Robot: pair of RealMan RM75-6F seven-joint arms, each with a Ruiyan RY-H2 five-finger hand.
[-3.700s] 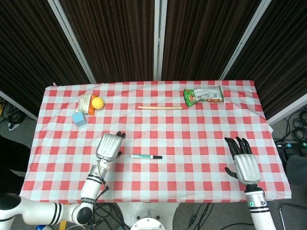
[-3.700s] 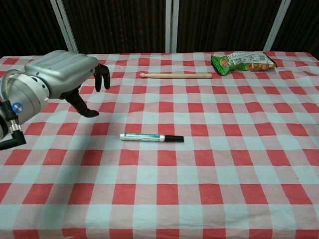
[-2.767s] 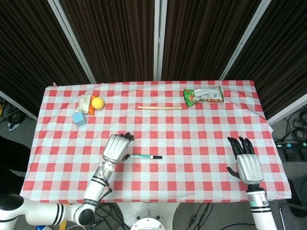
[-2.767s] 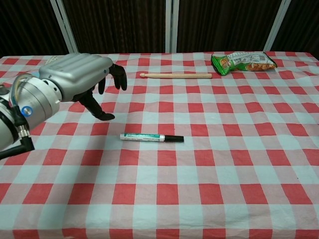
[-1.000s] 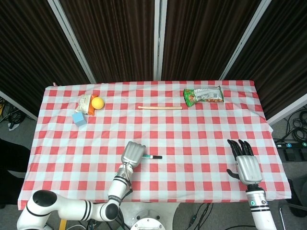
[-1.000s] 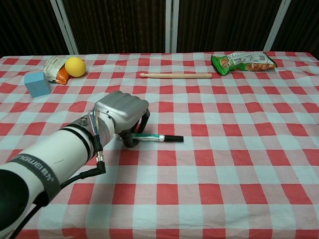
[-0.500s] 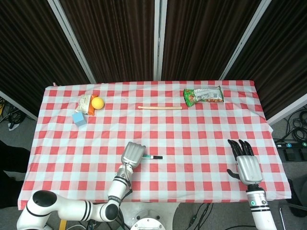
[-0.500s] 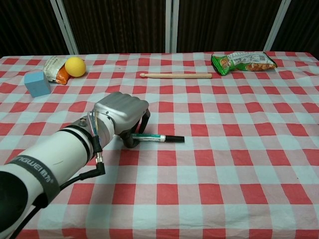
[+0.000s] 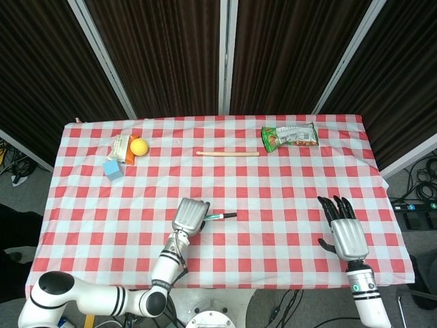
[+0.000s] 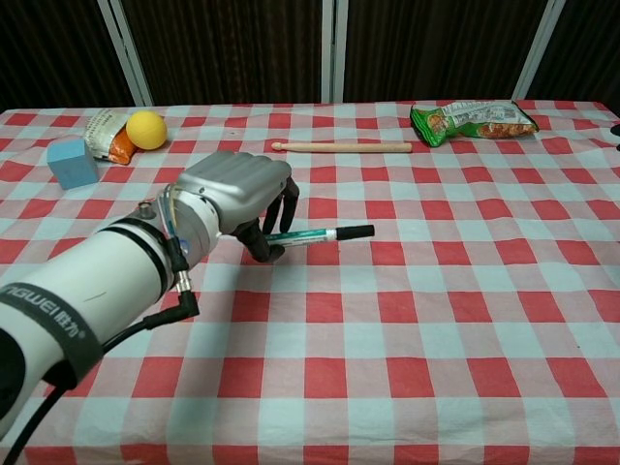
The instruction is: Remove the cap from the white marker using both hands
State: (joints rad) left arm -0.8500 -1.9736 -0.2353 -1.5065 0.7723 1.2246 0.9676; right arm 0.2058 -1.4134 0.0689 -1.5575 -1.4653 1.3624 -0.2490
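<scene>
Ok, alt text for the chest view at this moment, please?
The left robot hand holds the white marker by its barrel above the checkered table, black cap on and pointing right. Behind lie a stick, a snack bag, a ball and a blue block.

White marker (image 10: 312, 234), teal label, black cap (image 10: 355, 232) still on, held level above the checked cloth, cap pointing right.
</scene>
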